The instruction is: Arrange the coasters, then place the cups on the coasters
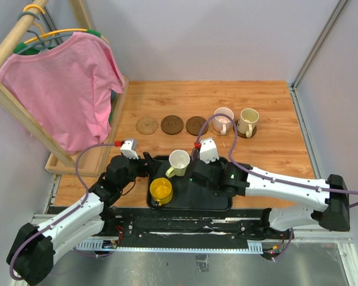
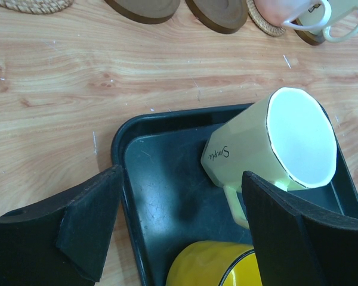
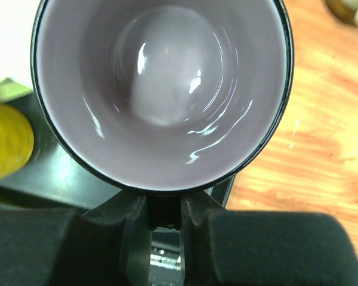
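Note:
Three bare coasters lie in a row: one cork (image 1: 147, 125) and two dark wood (image 1: 172, 124) (image 1: 196, 125). To their right, a pink cup (image 1: 222, 121) and a cream cup (image 1: 248, 122) each stand on a coaster. On the black tray (image 1: 224, 205) are a pale yellow-cream cup (image 1: 179, 162) (image 2: 286, 143) and a bright yellow cup (image 1: 161, 190) (image 2: 221, 265). My left gripper (image 2: 179, 238) (image 1: 150, 162) is open over the tray's left end, holding nothing. My right gripper (image 3: 164, 205) is shut on the handle of the greyish purple cup (image 3: 161, 89), above the tray's right part.
A wooden rack with a pink shirt (image 1: 65, 89) stands at the back left, its base frame (image 1: 86, 164) close to my left arm. Grey walls close in the wooden table (image 1: 274, 149) at the back and on the right.

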Action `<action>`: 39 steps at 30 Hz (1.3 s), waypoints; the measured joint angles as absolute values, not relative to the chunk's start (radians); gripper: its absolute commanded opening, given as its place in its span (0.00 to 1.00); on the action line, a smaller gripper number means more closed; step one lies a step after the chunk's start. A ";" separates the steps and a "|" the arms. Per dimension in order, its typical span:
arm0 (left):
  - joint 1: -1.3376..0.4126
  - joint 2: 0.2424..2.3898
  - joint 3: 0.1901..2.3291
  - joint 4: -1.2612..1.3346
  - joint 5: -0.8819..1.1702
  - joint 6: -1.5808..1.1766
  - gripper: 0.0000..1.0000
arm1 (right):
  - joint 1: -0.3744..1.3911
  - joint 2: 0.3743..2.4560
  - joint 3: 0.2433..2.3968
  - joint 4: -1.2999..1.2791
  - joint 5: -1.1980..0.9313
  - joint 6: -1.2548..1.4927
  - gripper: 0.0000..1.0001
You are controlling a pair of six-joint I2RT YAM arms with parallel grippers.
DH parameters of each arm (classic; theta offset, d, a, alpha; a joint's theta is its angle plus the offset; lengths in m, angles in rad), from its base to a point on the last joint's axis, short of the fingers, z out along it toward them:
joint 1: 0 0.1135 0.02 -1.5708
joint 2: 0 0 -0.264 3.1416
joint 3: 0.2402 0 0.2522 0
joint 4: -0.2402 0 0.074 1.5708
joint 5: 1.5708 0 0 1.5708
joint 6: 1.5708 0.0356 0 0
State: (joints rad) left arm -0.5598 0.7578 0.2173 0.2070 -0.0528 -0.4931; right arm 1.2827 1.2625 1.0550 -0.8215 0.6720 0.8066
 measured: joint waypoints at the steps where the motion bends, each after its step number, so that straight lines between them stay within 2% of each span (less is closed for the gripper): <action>1: -0.560 0.758 0.221 0.207 -0.058 -0.490 0.84 | 1.257 1.262 1.070 -0.815 0.679 0.781 0.01; 11: -0.560 0.801 0.276 0.207 -0.136 -0.454 0.84 | 0.952 1.351 1.211 -0.689 0.596 0.537 0.01; 20: -0.560 0.865 0.307 0.207 -0.207 -0.433 0.85 | 0.754 1.650 1.463 -0.622 0.416 0.418 0.01; 28: -0.560 0.900 0.330 0.205 -0.238 -0.411 0.85 | 0.661 1.859 1.595 -0.618 0.331 0.411 0.01; 39: -0.560 0.979 0.348 0.206 -0.214 -0.389 0.85 | 0.626 1.982 1.666 -0.618 0.265 0.434 0.01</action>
